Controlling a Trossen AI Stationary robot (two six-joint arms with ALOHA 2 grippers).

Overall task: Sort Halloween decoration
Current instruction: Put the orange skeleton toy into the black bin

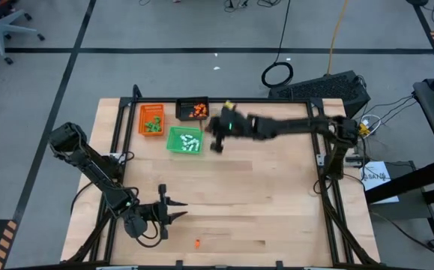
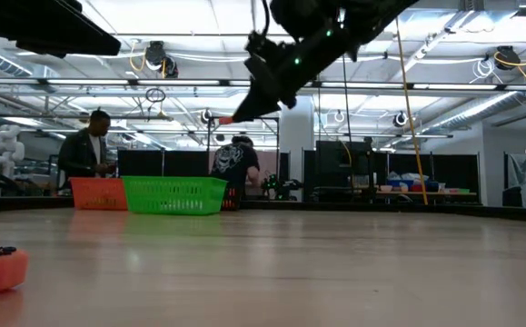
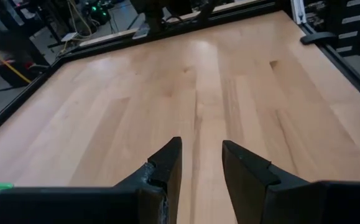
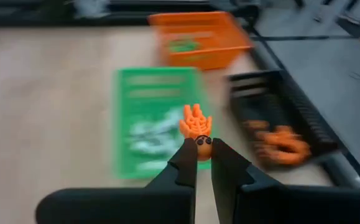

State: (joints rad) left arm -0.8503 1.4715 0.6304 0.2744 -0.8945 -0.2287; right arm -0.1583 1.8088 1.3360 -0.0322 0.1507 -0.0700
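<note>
Sorting nearly complete: orange tray, green tray, black tray all loaded. Right claw clamped on orange piece above trays. One orange piece left on counter near idle, part-open left claw

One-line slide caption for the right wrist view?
Right pincer shut on an orange Halloween piece, above the green tray, beside orange tray and black tray.

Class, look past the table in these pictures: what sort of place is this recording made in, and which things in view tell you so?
Probably a robotics lab or workshop: two robot arms mounted on a framed wooden table, exposed ceiling piping and strip lights, people at workbenches behind, and cables on the floor.
</note>
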